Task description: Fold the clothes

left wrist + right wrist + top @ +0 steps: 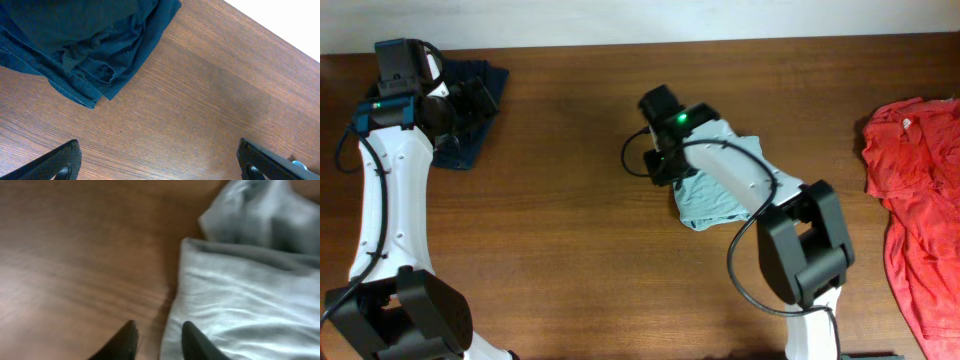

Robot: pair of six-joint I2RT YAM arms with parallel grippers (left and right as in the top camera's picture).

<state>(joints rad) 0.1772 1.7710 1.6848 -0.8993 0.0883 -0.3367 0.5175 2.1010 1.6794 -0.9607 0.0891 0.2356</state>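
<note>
Pale T-shirt (pixel 712 197) lies bundled at mid-counter (pixel 570 150). The right gripper (pixel 160 342), jaws slightly parted and clasping nothing, straddles its edge, probably to press the fold. The left gripper (pixel 165 165) hangs released beside the far-left corner's navy garment (pixel 85 45), likely next; the red shirt (pixel 920 190) waits at the right edge.
</note>
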